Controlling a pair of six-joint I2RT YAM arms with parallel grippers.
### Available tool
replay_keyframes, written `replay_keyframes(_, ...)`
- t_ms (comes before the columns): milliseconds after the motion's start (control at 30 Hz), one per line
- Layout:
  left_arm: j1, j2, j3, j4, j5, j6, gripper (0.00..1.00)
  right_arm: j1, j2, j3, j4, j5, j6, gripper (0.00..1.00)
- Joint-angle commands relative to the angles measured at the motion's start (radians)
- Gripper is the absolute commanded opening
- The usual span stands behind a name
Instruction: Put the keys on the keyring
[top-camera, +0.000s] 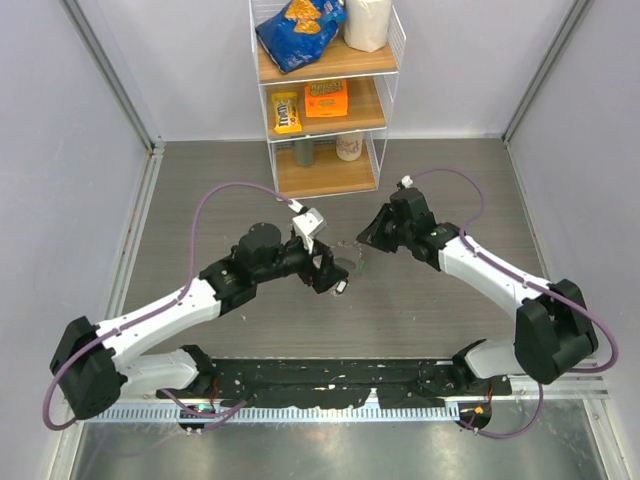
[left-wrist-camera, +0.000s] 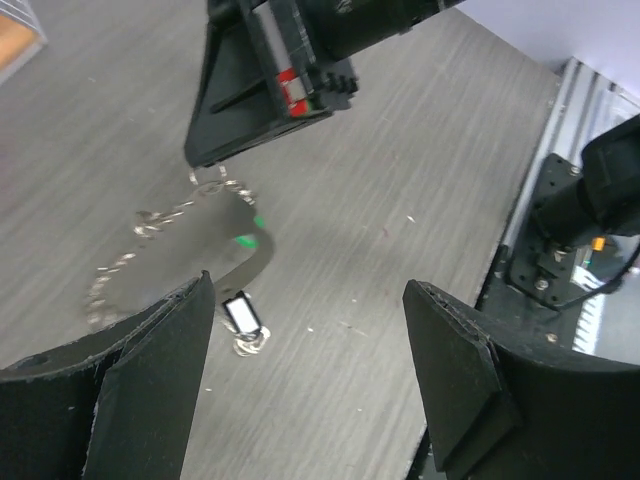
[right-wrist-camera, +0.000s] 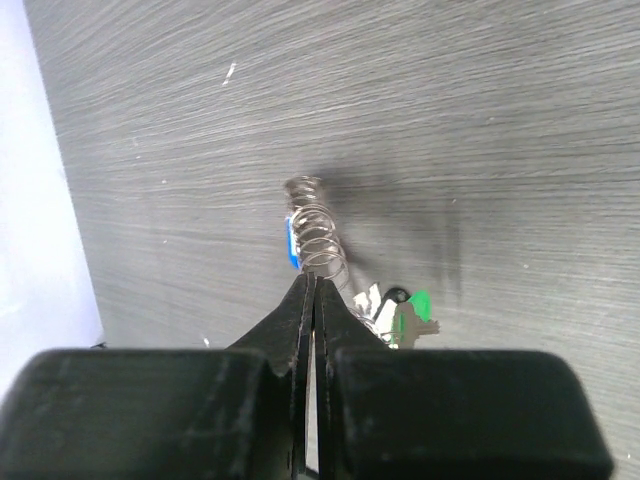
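Observation:
The keyring (right-wrist-camera: 320, 238) is a silvery coiled wire loop, and my right gripper (right-wrist-camera: 313, 278) is shut on one end of it, holding that end well above the table. In the left wrist view the keyring (left-wrist-camera: 150, 225) droops from the right gripper (left-wrist-camera: 200, 150) down onto the wood. A blue key (right-wrist-camera: 291, 242) sits by the coil, and a green key (right-wrist-camera: 420, 304) lies further along. A whitish-dark key (left-wrist-camera: 242, 314) hangs on the keyring beside my left gripper's (left-wrist-camera: 310, 295) left finger. The left gripper is open with nothing between its fingers.
A wire shelf rack (top-camera: 325, 100) with snack bags and cups stands at the back centre. Grey walls close off both sides. A black mounting rail (top-camera: 330, 382) runs along the near edge, seen also in the left wrist view (left-wrist-camera: 560, 250).

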Motion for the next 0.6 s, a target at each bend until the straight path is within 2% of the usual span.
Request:
replay_keyframes(0,-0.040,-0.086,-0.066,0.126,-0.185,0.136,0.82,0.004,-0.086,0.097,-0.059,-0.036,-0.017,0.05)
replay_keyframes(300,-0.149,-0.031,-0.126,0.324,-0.426,0.266,0.82,0.046,-0.098,0.179,-0.178,-0.025,-0.030,0.05)
replay_keyframes(567,-0.211,0.021,-0.090,0.341,-0.431,0.269,0.83,0.049,-0.173,0.104,-0.206,0.015,-0.041,0.06)
